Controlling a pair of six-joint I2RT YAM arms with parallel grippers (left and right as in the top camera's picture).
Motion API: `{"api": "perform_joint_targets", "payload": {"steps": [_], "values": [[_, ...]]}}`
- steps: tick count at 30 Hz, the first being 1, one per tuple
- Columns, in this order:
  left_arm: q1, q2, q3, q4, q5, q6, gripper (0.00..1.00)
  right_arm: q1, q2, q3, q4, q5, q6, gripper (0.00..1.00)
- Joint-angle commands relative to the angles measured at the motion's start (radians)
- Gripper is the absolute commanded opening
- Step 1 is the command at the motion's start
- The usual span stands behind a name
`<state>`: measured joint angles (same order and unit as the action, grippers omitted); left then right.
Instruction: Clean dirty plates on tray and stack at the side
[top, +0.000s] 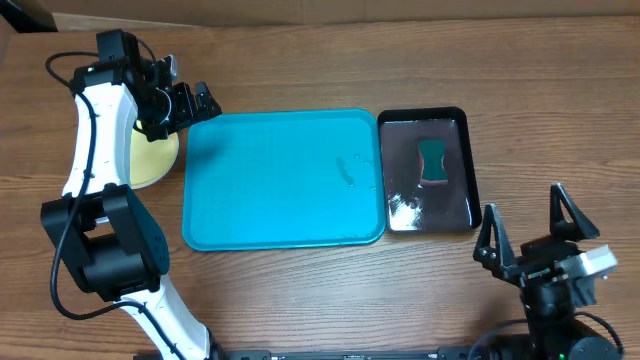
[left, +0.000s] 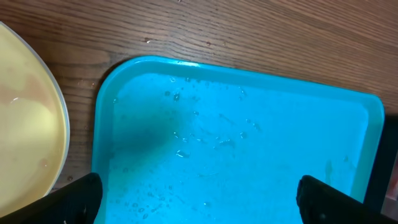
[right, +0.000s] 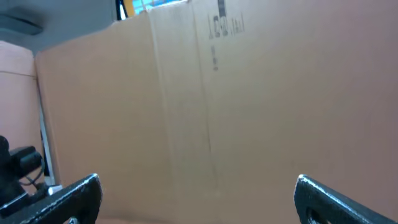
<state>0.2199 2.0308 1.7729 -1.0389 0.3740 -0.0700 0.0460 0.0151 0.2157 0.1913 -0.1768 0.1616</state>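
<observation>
The pale yellow plate (top: 152, 165) sits on the counter just left of the wet tray (top: 270, 200). The left jaws and right jaws gape wide, empty; the left, near the plate's far rim, might knock it if swung low

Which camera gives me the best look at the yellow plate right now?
Left wrist: the yellow plate fills the frame's left edge close up, rim and inside clear, though cropped. Overhead shows it small, beside the tray, partly behind the left arm. Right wrist shows none of it.
</observation>
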Motion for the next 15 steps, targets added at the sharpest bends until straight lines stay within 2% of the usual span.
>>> {"api": "perform_joint_targets", "payload": {"steps": [1, 11, 15], "values": [[-0.005, 0.005, -0.004, 0.0, -0.002, 0.026, 1.0, -0.001, -0.012, -0.098, 0.093, 0.003, 0.01, 1.0], [-0.005, 0.005, -0.004, 0.0, -0.002, 0.026, 1.0, -0.001, -0.012, -0.21, 0.103, 0.058, 0.01, 1.0], [-0.005, 0.005, -0.004, 0.0, -0.002, 0.026, 1.0, 0.0, -0.012, -0.208, -0.031, 0.079, 0.01, 1.0]]}}
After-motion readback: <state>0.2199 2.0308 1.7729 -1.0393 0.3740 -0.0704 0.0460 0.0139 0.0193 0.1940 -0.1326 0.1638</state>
